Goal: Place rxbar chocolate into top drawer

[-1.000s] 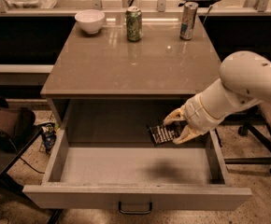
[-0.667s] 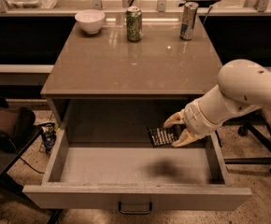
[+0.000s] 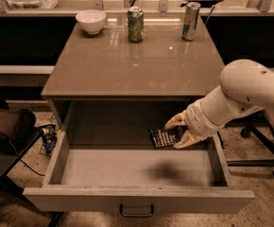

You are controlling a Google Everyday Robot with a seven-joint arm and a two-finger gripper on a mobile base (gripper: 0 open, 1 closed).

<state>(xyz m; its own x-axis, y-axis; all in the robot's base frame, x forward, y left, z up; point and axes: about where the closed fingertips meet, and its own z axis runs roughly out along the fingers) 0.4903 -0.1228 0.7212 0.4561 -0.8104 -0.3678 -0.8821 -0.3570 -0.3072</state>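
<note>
The rxbar chocolate [image 3: 161, 137] is a flat black wrapper with white lettering, being let go over the back right part of the open top drawer [image 3: 137, 168]. My gripper [image 3: 178, 131] reaches in from the right on a white arm and is opening at the bar's right end, one pale finger above it and one below. The bar hangs above the drawer's pale floor and casts a dark shadow on the floor in front of it. The drawer is pulled far out, its dark loop handle [image 3: 136, 210] centred on the front panel.
On the cabinet top [image 3: 127, 60] stand a white bowl [image 3: 91, 21], a green can [image 3: 135, 24] and a silver-blue can [image 3: 191, 14] along the back. A dark bag [image 3: 4, 126] lies on the floor at left. Chair legs [image 3: 255, 145] stand at right behind my arm.
The gripper and the bar have shifted very slightly, staying over the back right of the drawer. The drawer has not moved.
</note>
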